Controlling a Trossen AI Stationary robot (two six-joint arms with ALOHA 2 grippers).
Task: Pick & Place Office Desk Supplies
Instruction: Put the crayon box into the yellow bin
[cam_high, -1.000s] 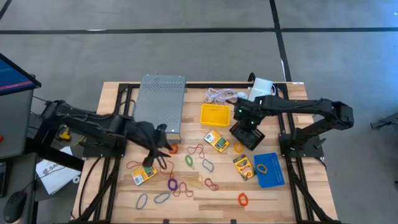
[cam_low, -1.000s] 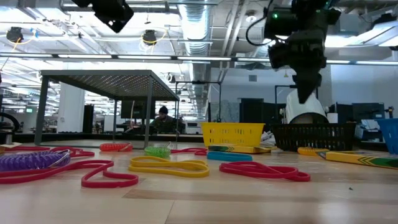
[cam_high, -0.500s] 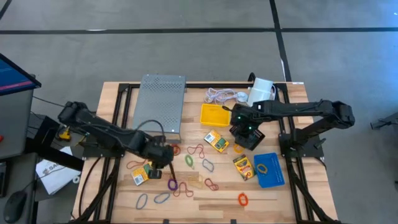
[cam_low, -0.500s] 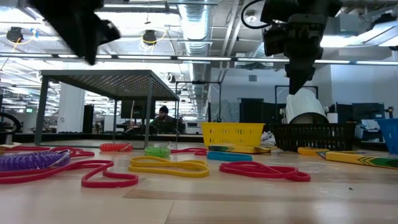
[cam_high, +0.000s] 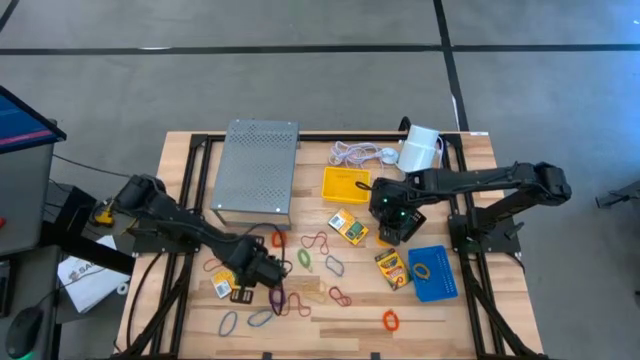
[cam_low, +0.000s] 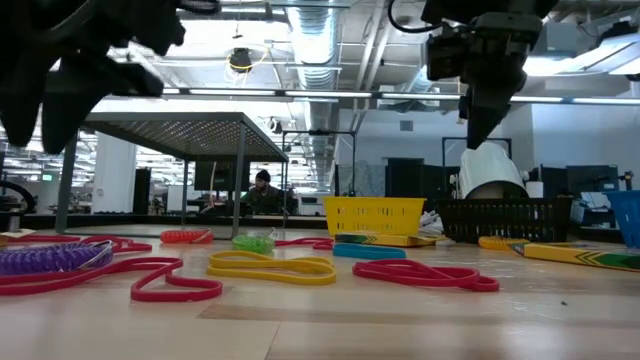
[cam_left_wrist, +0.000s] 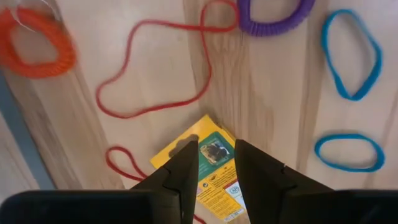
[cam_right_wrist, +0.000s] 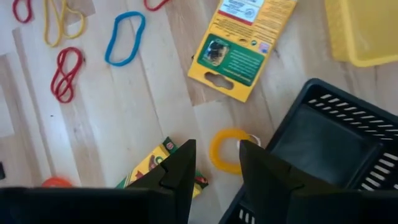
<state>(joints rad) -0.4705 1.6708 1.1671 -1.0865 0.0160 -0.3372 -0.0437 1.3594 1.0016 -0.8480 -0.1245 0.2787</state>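
Thin rubber bands lie scattered over the pale wooden worktop (cam_high: 180, 300): red loops (cam_high: 316, 242), a green one (cam_high: 304, 258), blue ones (cam_high: 229, 323), a ribbed purple coil (cam_high: 278, 296) and an orange coil (cam_high: 390, 320). Small flat yellow-green crayon boxes lie among them, one (cam_high: 348, 227) near the middle, another (cam_high: 392, 269) beside the blue tray (cam_high: 436, 284), a third (cam_high: 226, 281) at the left. The blue tray is a shallow plastic rectangle with a yellow band lying in it. The yellow tray (cam_high: 346, 183) is slotted plastic and sits toward the back; the black mesh tray (cam_high: 412, 222) stands right of the middle box, partly under the right arm.

The left gripper (cam_high: 262, 272) hangs low over the left part of the worktop. In its wrist view its jaws stand a narrow gap apart, holding nothing, with the left crayon box (cam_left_wrist: 202, 163) showing in the gap and a long red band (cam_left_wrist: 161, 68) beyond.

The right gripper (cam_high: 388, 212) is above the worktop beside the black mesh tray (cam_right_wrist: 329, 143). Its jaws are also slightly parted and hold nothing; a yellow ring band (cam_right_wrist: 227, 150) lies on the wood between them, just beside the tray's corner, with a crayon box (cam_right_wrist: 239, 53) farther off.
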